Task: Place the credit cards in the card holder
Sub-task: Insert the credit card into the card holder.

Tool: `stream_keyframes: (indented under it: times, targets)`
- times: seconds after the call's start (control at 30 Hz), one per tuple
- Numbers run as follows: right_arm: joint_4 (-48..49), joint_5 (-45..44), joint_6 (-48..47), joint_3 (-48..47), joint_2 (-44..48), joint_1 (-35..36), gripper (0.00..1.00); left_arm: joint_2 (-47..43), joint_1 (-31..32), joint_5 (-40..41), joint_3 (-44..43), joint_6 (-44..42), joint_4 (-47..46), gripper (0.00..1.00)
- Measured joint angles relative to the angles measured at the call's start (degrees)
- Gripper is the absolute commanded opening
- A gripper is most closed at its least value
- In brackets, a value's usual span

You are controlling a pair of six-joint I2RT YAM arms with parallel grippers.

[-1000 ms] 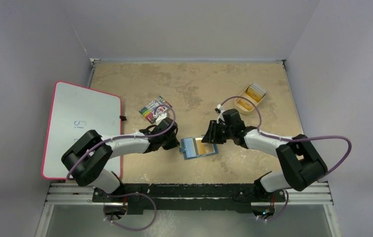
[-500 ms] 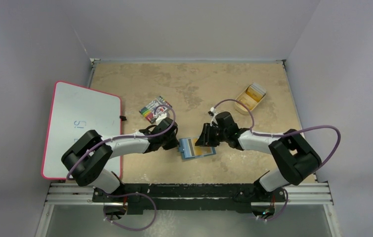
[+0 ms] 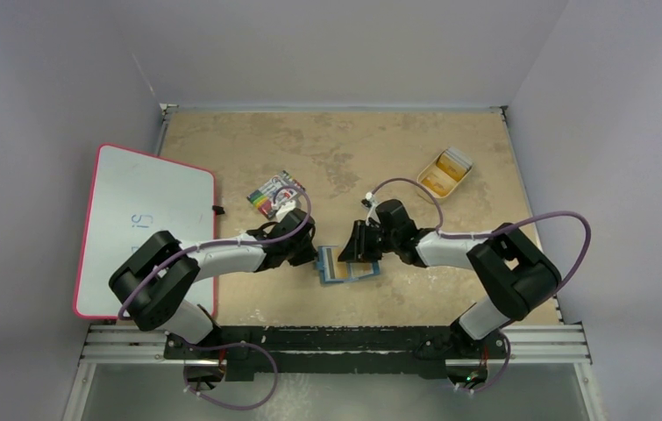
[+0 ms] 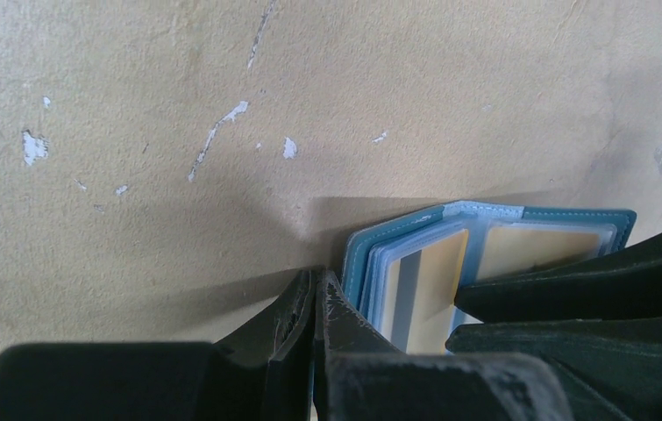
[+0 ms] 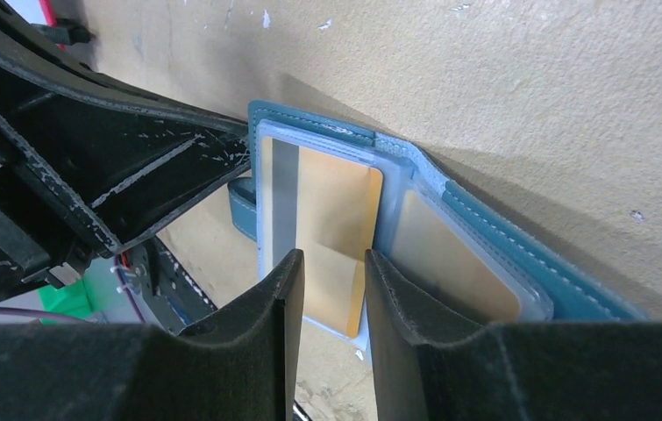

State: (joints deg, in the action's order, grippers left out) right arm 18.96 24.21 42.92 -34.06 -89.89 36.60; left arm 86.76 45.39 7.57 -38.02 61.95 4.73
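Right hand (image 5: 333, 260) doesn't hide the card's (image 5: 336, 193) near end (wrist view).

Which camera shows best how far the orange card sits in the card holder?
Right wrist: the orange card sits mid-frame, its grey stripe and lower end clear in the open card holder. Left wrist shows only a foreshortened slice, partly behind the right gripper. Top external shows just a tiny sliver beside that gripper.

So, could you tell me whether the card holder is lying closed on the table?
No, the card holder lies spread open, with an orange-yellow card showing inside it in the right wrist view.
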Motion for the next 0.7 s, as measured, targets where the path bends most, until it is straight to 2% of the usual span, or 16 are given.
stream_keyframes:
  times: [0.17, 0.37, 0.47, 0.63, 0.7]
  targets:
    - [0.33, 0.39, -0.17, 0.00, 0.00, 0.15, 0.34, 0.22, -0.13, 0.20, -0.02, 0.00, -0.42, 0.00]
    - [-5.11, -1.16, -2.75, -3.10, 1.18, 0.26, 0.37, 0.20, -0.26, 1.20, -1.05, -0.44, 1.16, 0.23]
    - [-9.68, -4.72, -5.75, -7.41, 4.26, 0.33, 0.42, -0.46, -0.26, 2.27, -1.88, -1.31, 3.50, 0.34]
    - [-14.95, -12.20, -12.87, -15.69, 7.80, -0.20, 0.43, -4.61, -0.26, 4.57, -3.23, -2.62, 7.21, 0.46]
    - [-17.44, -15.69, -16.55, -19.54, 7.76, -1.03, 0.43, -7.32, -0.26, 5.18, -3.52, -3.39, 7.80, 0.56]
